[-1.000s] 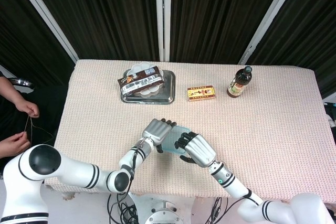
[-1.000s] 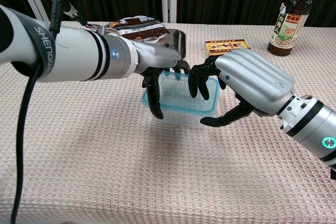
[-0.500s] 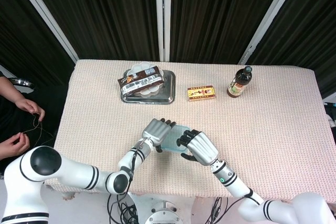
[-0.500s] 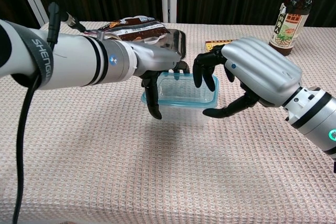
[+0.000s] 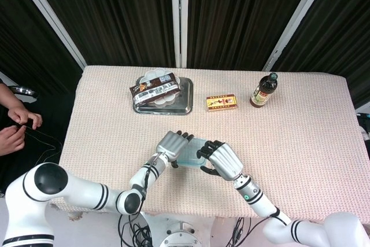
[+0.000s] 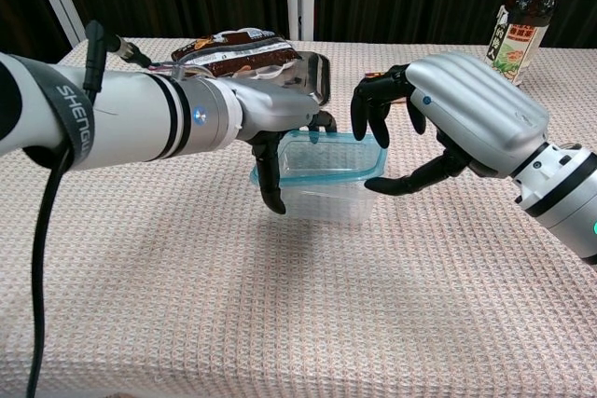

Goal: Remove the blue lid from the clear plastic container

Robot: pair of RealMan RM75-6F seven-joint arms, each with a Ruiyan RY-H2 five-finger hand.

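The clear plastic container (image 6: 326, 193) sits toward the near middle of the surface (image 5: 300, 137), its blue lid (image 6: 322, 157) on top, between the two hands. The left hand (image 6: 280, 118) reaches in from the left and grasps the container's left end: dark fingers (image 6: 270, 179) curl down its near-left corner and others hook over the far rim. The right hand (image 6: 466, 114) grips the container's right end with fingers curled; its fingertips (image 6: 373, 123) are over the lid's far-right corner, the thumb under the right edge. From the head view, both hands flank the container (image 5: 193, 153).

Farther back lie a metal tray (image 5: 179, 105) carrying a brown snack packet (image 5: 153, 89), a small yellow box (image 5: 221, 103) and, at far right, a dark bottle (image 5: 263, 91).
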